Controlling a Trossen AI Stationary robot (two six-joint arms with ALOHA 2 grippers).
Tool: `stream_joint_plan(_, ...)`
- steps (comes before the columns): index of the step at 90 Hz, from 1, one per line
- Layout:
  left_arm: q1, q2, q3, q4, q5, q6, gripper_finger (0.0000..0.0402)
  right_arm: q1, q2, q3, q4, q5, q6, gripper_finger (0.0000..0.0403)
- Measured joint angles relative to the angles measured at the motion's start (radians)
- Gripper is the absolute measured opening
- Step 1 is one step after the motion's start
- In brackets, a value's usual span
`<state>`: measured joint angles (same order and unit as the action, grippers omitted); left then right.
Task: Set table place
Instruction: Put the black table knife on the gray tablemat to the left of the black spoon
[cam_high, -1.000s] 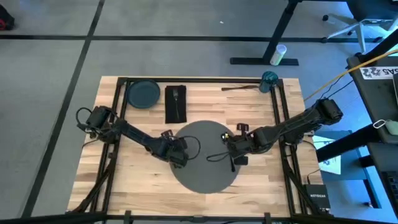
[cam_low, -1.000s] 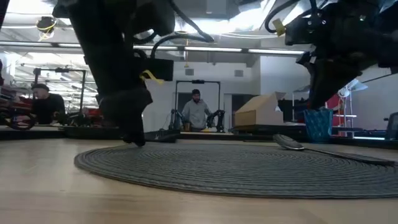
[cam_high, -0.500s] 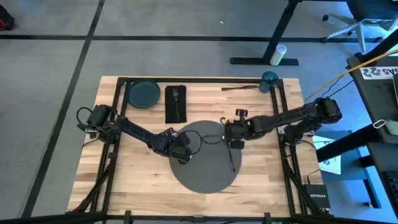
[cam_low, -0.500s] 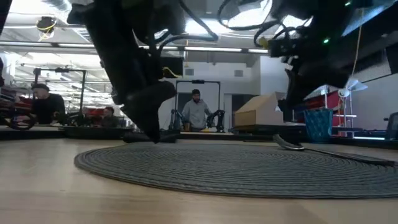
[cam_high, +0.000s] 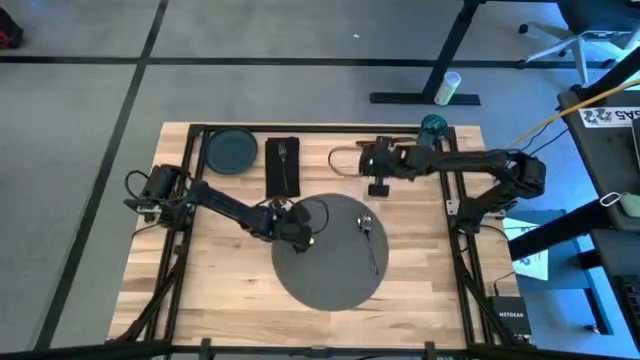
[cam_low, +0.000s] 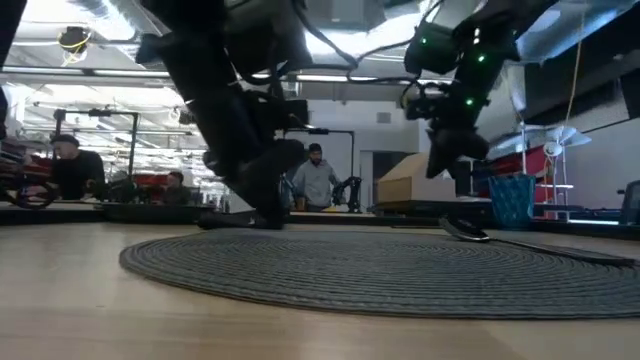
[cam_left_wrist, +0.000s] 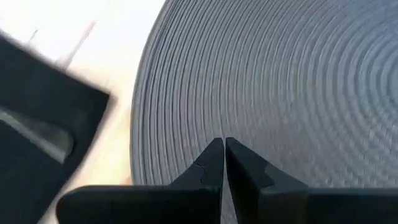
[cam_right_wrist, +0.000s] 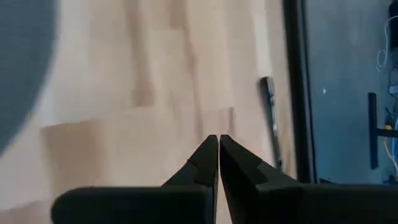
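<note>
Readable text: NETGEAR on the black box off the table at the lower right; large lettering on a sticker at the top right | white sheet (cam_high: 607, 117) off the table at 3 o'clock carries dark print, too small to make out | no brands, numbers or signs discernible elsewhere

in the left wrist view the placemat (cam_left_wrist: 280, 93) runs off the top and right edges, and the black napkin (cam_left_wrist: 37, 137) at the left is blurred and cut by the edge. in the right wrist view the thin utensil (cam_right_wrist: 271, 118) near the table rail is too blurred to name.
</note>
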<state>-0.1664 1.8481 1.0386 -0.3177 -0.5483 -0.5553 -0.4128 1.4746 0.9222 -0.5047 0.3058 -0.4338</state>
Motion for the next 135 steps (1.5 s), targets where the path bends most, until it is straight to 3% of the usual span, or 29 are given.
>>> stream_joint_plan(19,0.067,0.000,0.000,0.110,0.069,0.129,0.0000,-0.214,0.030,0.000,0.096,-0.216,-0.082,0.0000)
stream_joint_plan(42,0.152,0.000,-0.001,0.239,0.200,0.225,0.0000,-0.314,0.144,0.000,0.194,-0.296,-0.093,0.0000)
stream_joint_plan(56,0.192,0.000,-0.001,0.282,0.251,0.274,0.0000,-0.322,0.214,0.000,0.294,-0.301,-0.056,0.0000)
stream_joint_plan(80,0.246,0.000,-0.001,0.277,0.254,0.353,0.0000,-0.344,0.305,0.031,0.397,-0.325,0.012,0.0000)
stream_joint_plan(135,0.288,0.000,-0.001,0.268,0.261,0.402,0.0000,-0.367,0.422,0.153,0.259,-0.268,0.055,0.0000)
